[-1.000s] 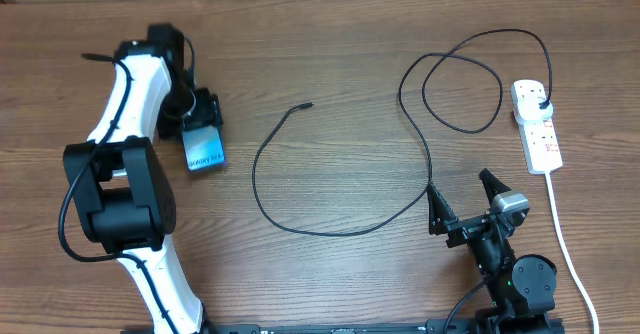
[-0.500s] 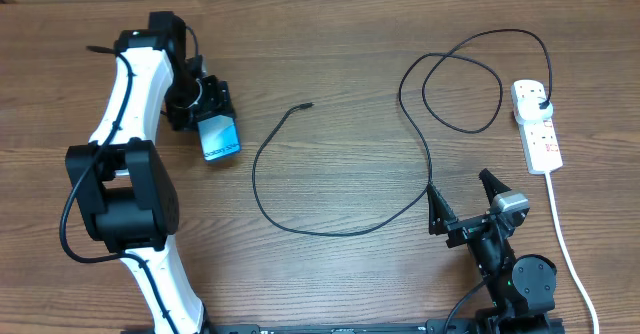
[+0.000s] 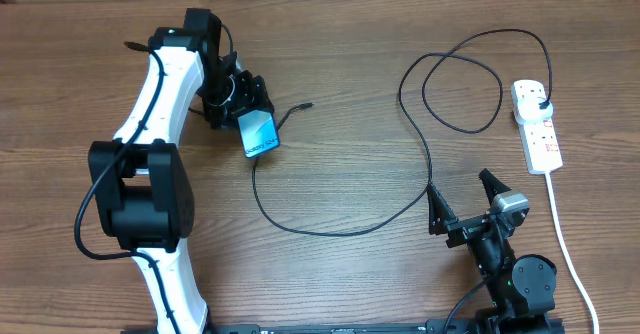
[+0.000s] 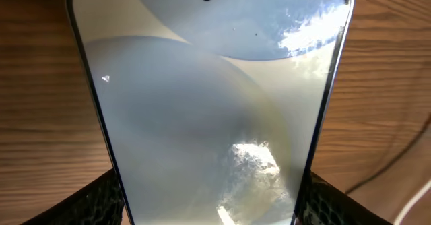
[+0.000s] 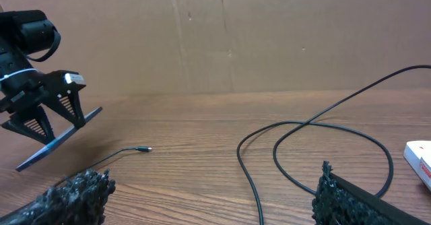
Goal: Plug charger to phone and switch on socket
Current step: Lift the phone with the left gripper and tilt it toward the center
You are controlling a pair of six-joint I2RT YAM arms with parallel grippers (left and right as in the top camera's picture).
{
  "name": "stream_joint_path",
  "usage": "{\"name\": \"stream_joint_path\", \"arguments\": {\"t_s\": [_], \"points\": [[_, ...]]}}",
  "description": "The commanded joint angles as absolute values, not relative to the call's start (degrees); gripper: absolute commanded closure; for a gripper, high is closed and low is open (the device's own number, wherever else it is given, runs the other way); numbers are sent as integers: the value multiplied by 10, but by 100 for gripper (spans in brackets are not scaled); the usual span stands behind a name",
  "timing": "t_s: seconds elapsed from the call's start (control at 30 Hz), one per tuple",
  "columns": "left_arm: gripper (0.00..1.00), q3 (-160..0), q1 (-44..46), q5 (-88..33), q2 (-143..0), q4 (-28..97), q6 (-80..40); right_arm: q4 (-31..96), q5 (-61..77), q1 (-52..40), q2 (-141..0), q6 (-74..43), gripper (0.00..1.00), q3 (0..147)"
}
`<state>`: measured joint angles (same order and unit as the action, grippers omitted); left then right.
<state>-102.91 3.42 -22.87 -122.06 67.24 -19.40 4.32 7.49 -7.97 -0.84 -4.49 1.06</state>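
A wood table backs onto a cardboard wall. The left gripper clamps the phone by its long edges, tilted and apparently off the wood, just beside the charger's tip. The right gripper stands wide open and empty near the charger's lower bend. The plug sits in the socket. If the phone is set down here, it could land on the charger or knock the loose tip away. Released while tilted, it might slide.

Left gripper clasps the phone toward the table's far edge, above the table by the charger's tip. The socket lies along the right edge. Right gripper gapes near the front edge.
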Motion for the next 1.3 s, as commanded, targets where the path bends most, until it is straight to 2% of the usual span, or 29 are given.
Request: {"name": "stream_joint_path", "arguments": {"t_s": [0.0, 0.03, 0.1, 0.33, 0.53, 0.77, 1.27], "points": [[45, -1049, 35, -286, -1215, 674, -232, 41, 74, -77, -4, -44, 0, 5], [50, -1049, 35, -291, -1215, 676, -235, 41, 74, -77, -4, -44, 0, 5], [51, -1049, 35, -300, -1215, 681, -247, 41, 74, -77, -4, -44, 0, 5], [48, -1049, 34, -312, -1215, 694, -305, 41, 74, -77, -4, -44, 0, 5], [50, -1049, 34, -393, -1215, 694, -305, 41, 74, -77, -4, -44, 0, 5], [58, -1049, 34, -512, -1215, 694, -348, 41, 74, -77, -4, -44, 0, 5], [60, -1049, 34, -640, -1215, 705, -415, 41, 74, -77, -4, -44, 0, 5]]}}
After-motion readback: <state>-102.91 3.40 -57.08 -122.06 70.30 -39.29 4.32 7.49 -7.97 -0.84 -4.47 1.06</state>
